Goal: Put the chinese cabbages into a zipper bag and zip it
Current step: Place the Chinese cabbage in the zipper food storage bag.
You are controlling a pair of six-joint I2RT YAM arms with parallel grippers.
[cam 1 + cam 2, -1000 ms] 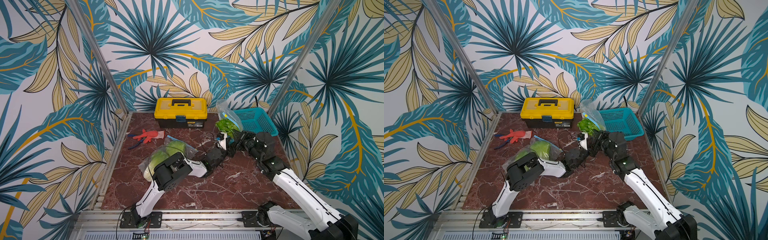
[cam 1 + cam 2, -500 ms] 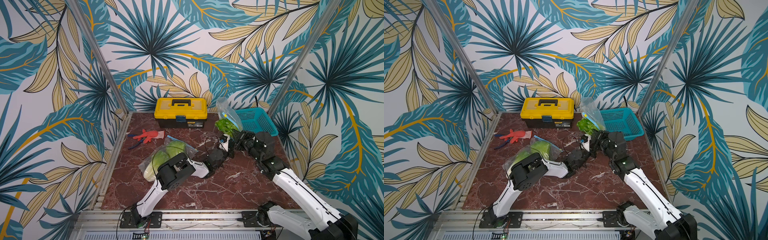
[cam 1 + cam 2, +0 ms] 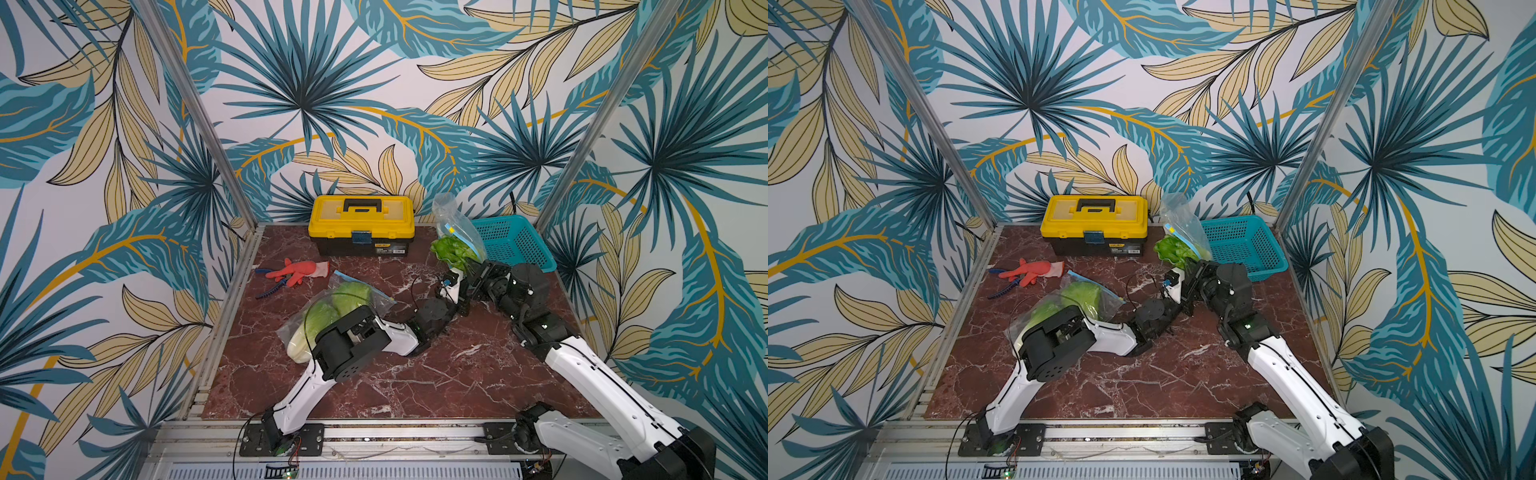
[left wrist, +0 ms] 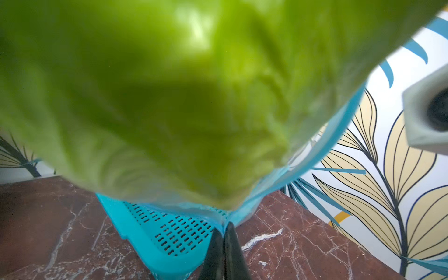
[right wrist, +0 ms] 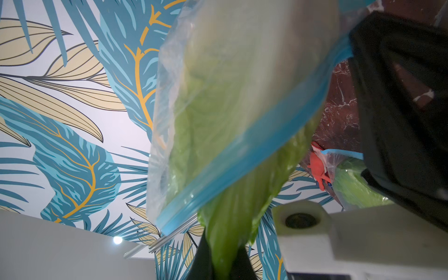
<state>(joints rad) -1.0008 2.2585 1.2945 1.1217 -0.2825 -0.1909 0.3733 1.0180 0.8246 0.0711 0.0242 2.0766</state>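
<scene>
Cabbage [image 3: 453, 251] stands on end right of centre, leaves down, bag [image 3: 446, 208] capping it from above; left claw [image 4: 224, 229] pinches the bag's zip edge, right claw [image 5: 221, 249] grips leaf tips.

- Yellow plastic toolbox with black base and handle [image 3: 361, 224], upper centre, against the back wall.
- Teal perforated plastic basket [image 3: 513, 243], to its right.
- Red rubber glove [image 3: 297, 270], left of centre, touching blue-handled pliers [image 3: 269, 291].
- Red-brown marble tabletop [image 3: 415, 382] beneath everything.
</scene>
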